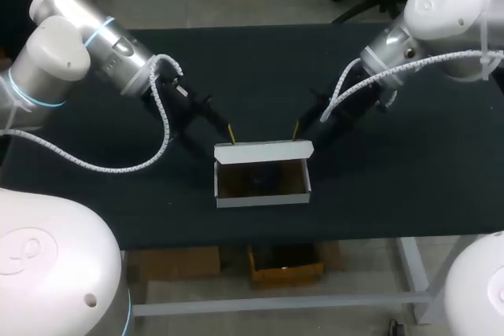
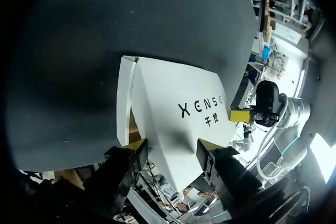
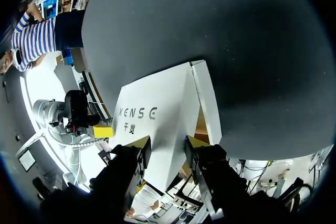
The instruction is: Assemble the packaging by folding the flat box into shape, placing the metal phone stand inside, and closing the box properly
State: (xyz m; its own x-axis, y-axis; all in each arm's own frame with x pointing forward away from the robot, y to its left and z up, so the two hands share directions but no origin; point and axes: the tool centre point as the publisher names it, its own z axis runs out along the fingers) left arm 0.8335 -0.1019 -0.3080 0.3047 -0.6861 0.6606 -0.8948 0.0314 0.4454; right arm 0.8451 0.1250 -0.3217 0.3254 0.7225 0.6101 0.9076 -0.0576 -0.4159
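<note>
**Two arms stand behind open box at mid-assembly**

A white box (image 1: 264, 199) sits folded into shape near the middle of the dark worktop (image 1: 394, 186), its top open and its lid (image 1: 264, 151) standing up along the rear wall. The inside is brown and dim, and what lies in it cannot be made out. The left arm (image 1: 118, 45) comes down behind the box to the lid's left rear corner, and the right arm (image 1: 394, 49) to the lid's right rear corner; their yellow tips show just behind the lid's top edge.

In the left wrist view, the printed outer face of the lid (image 2: 178, 114) fills the gap between the left jaws, which stand wide with one yellow fingertip (image 2: 137, 144) at the lid's side edge and the other against its face. In the right wrist view, the lid (image 3: 157, 114) runs between the right jaws, set narrower but still parted, with a fingertip (image 3: 193, 141) beside the box's open side.
</note>
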